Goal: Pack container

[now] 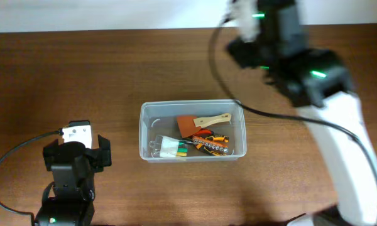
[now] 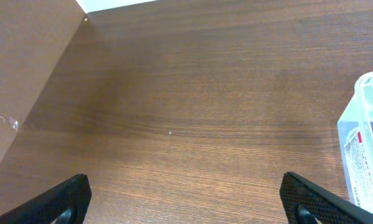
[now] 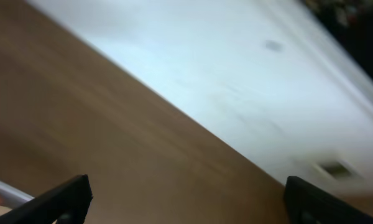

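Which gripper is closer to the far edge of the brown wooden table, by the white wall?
Right. The right gripper is up by that far edge, beyond the clear plastic tub. The left gripper sits toward the near side, left of the tub.

Brown wooden table (image 1: pixel 81 75); white surface (image 1: pixel 113 12) beyond it.

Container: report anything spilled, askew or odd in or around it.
Nothing stands out. The container sits square on the table, and the scraper, orange-black tool and clear packet all lie inside its walls; nothing spilled beside it.
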### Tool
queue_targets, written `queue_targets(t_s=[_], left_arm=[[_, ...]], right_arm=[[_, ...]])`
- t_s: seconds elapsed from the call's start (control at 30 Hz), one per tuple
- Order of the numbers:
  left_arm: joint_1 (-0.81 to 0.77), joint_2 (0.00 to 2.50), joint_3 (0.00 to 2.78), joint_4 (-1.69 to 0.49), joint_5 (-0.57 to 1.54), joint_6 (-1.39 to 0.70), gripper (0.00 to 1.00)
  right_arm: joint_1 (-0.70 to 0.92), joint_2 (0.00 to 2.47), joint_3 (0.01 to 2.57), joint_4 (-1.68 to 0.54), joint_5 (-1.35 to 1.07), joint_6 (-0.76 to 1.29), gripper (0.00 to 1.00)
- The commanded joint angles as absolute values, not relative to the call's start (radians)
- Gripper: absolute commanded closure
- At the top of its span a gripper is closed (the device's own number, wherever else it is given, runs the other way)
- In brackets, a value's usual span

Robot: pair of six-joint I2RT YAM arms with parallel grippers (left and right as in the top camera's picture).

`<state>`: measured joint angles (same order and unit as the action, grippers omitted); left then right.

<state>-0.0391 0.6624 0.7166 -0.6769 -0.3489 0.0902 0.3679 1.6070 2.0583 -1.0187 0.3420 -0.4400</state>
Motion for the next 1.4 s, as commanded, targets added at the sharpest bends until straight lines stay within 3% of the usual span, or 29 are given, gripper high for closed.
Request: queue_targets(t_s=[0.0,0.27,0.47,0.63,0.8,0.93,1.37], left_arm=[[-0.043,0.662,0.736,-0.675,-0.356,0.106,0.01],[-0.043,0.662,0.736,-0.675,-0.356,0.106,0.01],[-0.043,0.662,0.736,-0.675,-0.356,0.106,0.01],[-0.043,0.662,0.736,-0.675,-0.356,0.106,0.01],[-0.043,0.662,0.736,-0.675,-0.356,0.106,0.01],[-0.043,0.662,0.736,-0.675,-0.356,0.106,0.01],[-0.043,0.662,0.736,-0.675,-0.356,0.106,0.01]], right_arm=[[0.246,1.475,2.082,-1.070,0.374,-0.404,0.01],[-0.118,1.296,2.059,-1.206,0.202,-0.297,0.01],[-0.274,1.140,1.885,-1.207,0.046,-0.292,0.01],[-0.288,0.939,1.583,-1.059,-0.025,-0.172,0.01],[-0.287,0.713,1.263,-0.807,-0.352,-0.144,0.01],[-0.287,0.588,1.120,-0.743,-0.476,-0.129,0.01],[-0.287,0.531,1.075,-0.765,-0.435,-0.072,0.01]])
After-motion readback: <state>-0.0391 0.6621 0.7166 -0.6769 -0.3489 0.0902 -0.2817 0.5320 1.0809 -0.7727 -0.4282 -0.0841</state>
